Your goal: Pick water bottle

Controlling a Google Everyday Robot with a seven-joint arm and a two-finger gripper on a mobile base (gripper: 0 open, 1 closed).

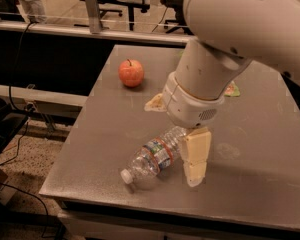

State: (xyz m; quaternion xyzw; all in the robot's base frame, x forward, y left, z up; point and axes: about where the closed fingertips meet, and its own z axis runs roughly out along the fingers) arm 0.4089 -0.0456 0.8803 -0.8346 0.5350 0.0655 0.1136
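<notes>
1. Near the front edge of the grey table (260, 184), the water bottle (152, 159) is lying on its side. Its white cap (126, 175) is pointing near-left toward that edge, and its base is hiding under my wrist.
2. My gripper (172, 141) is hanging low over the base end of the bottle with its jaws standing open. One cream finger (195, 156) is reaching down just right of the bottle, still well above the tabletop, and the other (154, 104) is showing on the far side of my wrist.
3. I am judging that I am lining up to close across the bottle; nothing is being gripped yet.
4. The bottle is round, ribbed and looking light, so a nudge from the near finger could be sending it rolling off the near edge.
5. I am straddling the very end of the bottle, so closing here could be squeezing it out of my jaws or leaving the cap end drooping.
6. The near fingertip could be scraping the tabletop if I am dropping too far.
7. The apple (131, 73) is sitting well apart at the far left, so it is posing no risk.
</notes>
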